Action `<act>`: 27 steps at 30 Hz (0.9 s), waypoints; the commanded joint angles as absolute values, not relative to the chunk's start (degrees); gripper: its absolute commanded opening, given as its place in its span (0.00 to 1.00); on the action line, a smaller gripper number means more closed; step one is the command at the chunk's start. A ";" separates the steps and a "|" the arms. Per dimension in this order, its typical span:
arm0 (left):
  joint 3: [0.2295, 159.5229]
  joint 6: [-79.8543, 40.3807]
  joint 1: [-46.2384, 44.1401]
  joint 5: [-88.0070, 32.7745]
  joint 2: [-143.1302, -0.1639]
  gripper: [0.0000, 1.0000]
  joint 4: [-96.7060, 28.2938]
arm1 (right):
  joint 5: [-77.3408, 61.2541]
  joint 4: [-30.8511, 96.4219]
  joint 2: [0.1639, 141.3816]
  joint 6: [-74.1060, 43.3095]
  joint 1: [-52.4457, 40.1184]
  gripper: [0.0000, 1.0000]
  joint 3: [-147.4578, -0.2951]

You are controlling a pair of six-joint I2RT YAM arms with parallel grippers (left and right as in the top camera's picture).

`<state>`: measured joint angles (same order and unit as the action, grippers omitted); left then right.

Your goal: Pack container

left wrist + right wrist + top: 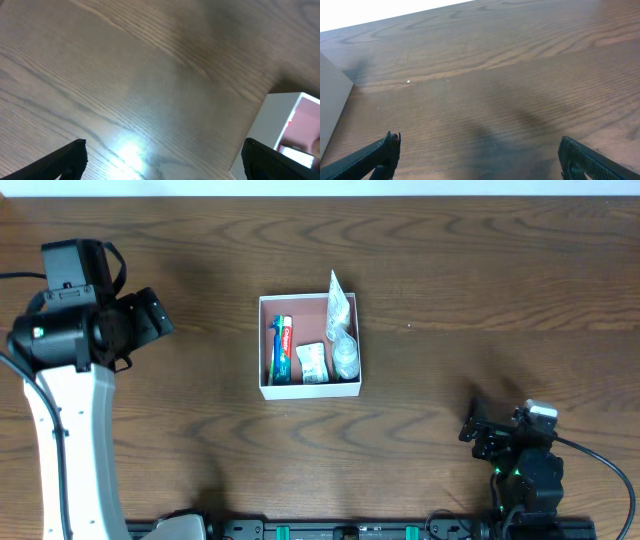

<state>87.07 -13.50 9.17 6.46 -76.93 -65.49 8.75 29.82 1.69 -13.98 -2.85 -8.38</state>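
Observation:
The container (264,340) is a shallow square white-walled box with a pinkish inside, at the table's middle. In it lie a toothpaste tube (282,350), a small green-and-white packet (313,363), a clear wrapped item (346,356) and a white sachet (338,305) leaning on the back wall. My left gripper (150,317) is open and empty, held well left of the container; its wrist view shows the container's white corner (272,125) at the right. My right gripper (480,430) is open and empty near the front right; the container's wall (331,100) shows at its view's left edge.
The dark wooden table (450,280) surrounds the container. The left arm's white link (75,440) stands along the left side. The right arm's base (530,480) sits at the front edge.

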 commanded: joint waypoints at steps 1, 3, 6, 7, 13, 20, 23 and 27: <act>85.91 -11.16 7.49 8.84 -70.48 0.98 -66.48 | 8.56 29.80 1.17 -13.19 -2.42 0.99 -8.19; 84.31 -10.09 6.48 11.55 -66.26 0.98 -66.24 | 8.58 29.80 1.17 -13.19 -2.42 0.99 -8.19; 78.96 -10.11 4.29 12.08 -58.00 0.98 -64.58 | 8.56 29.80 1.17 -13.19 -2.42 0.99 -8.19; 76.66 -10.11 3.88 12.05 -55.53 0.98 -63.42 | 8.56 29.80 1.17 -13.19 -2.42 0.99 -8.19; 57.14 -10.11 3.51 11.62 -37.69 0.98 -54.94 | 8.56 29.80 1.17 -13.19 -2.42 0.99 -8.19; 35.40 -10.11 3.51 9.41 -19.75 0.98 -47.11 | 8.58 29.80 1.17 -13.19 -2.42 0.99 -8.19; 28.73 -10.11 3.49 7.38 -14.20 0.98 -45.04 | 8.58 29.80 1.17 -13.19 -2.42 0.99 -8.19; 21.37 -10.11 3.40 4.34 -8.64 0.98 -43.99 | 8.56 29.80 1.17 -13.19 -2.42 0.99 -8.19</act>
<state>24.88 -10.44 3.64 7.49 -11.66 -44.49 8.56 29.78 1.58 -13.96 -2.85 -8.36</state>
